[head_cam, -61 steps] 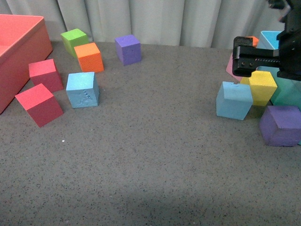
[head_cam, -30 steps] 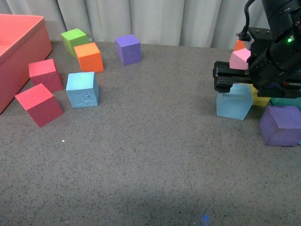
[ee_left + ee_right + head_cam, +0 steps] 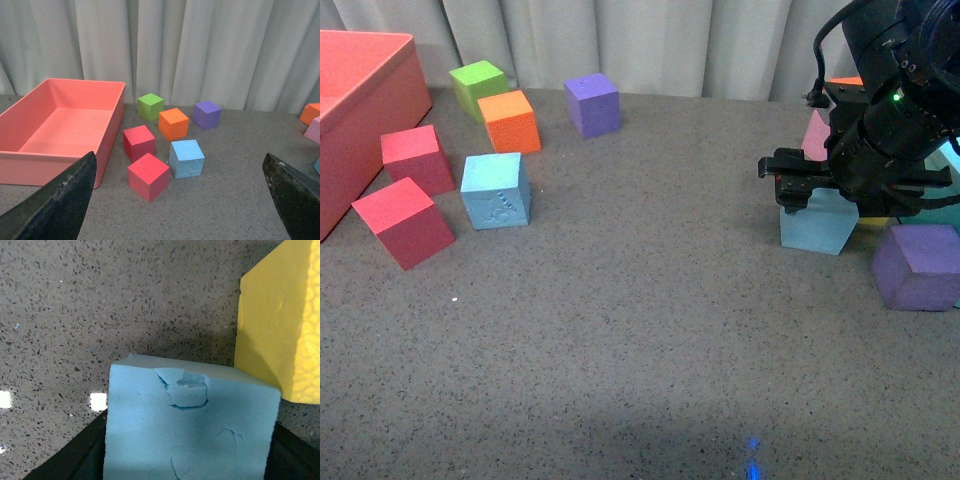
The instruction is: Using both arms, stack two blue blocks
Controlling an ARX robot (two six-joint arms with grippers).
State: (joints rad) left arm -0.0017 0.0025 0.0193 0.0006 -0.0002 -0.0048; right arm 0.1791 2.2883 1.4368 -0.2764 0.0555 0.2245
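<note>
on the right side of the table [image 3: 650, 340], the right pincer [image 3: 818, 198] sits low over the plain blue block [image 3: 817, 226]. the right wrist view shows its dark fingers [image 3: 70, 460] flanking that block on two opposite sides, right against its edges. whether they squeeze it or only straddle it cannot be told, and the block rests flat on the table, not lifted. a yellow block [image 3: 280, 325] stands just beside it and a purple block [image 3: 918, 265] lies near, so the lift probably calls for a straight upward pull. well apart, on the left side, the marked blue block [image 3: 496, 190] sits on the table near two red blocks [image 3: 404, 221] and an orange block [image 3: 510, 121], with no arm beside it. the left wrist view shows the left pincer [image 3: 177, 190] spread wide and holding nothing, hanging back from that block, with the red bin [image 3: 112, 125] off to one side. judged from this, the task is at its first step. one block is being taken, neither is raised, and the two lie far from each other. the carrying and the placing of one on the other are not yet done.
</note>
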